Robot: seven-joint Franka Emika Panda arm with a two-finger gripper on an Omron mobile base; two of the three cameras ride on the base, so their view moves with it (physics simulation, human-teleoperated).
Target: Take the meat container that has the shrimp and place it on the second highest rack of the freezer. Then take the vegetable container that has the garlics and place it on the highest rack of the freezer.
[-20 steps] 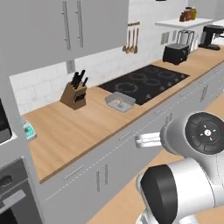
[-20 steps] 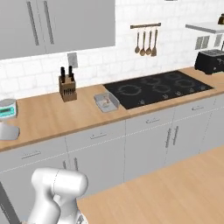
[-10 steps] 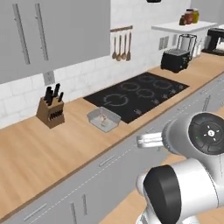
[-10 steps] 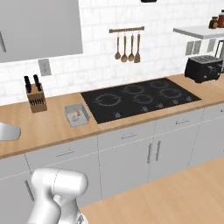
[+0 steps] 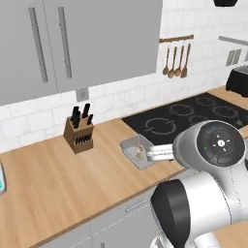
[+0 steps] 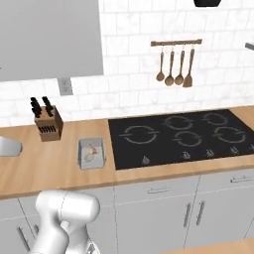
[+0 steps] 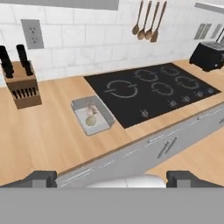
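Hand view: we look down on a wooden counter (image 7: pixel 48 131) where the vegetable container (image 7: pixel 92 114), a shallow grey tray with rounded corners, sits just left of the black cooktop (image 7: pixel 151 92).
Contents: the garlics (image 7: pixel 90 119), pale cream lumps, lie inside the tray.
Gripper (image 7: pixel 111 179): our two dark finger tips stand wide apart at the bottom edge, holding nothing, well short of the tray.
Neighbours: a wooden knife block (image 7: pixel 22 87) with black handles stands by the white tiled wall, apart from the tray; wooden spoons (image 7: pixel 146 22) hang above the cooktop; a black toaster (image 7: pixel 209 56) sits at the far right.
Left base view: our own white arm overlaps the near corner of the tray (image 5: pixel 139 151); the knife block (image 5: pixel 79 131) stands to its left under grey wall cabinets (image 5: pixel 77 41).
Right base view: the tray (image 6: pixel 92 153) lies clear, touching nothing, beside the glossy cooktop (image 6: pixel 186 136).
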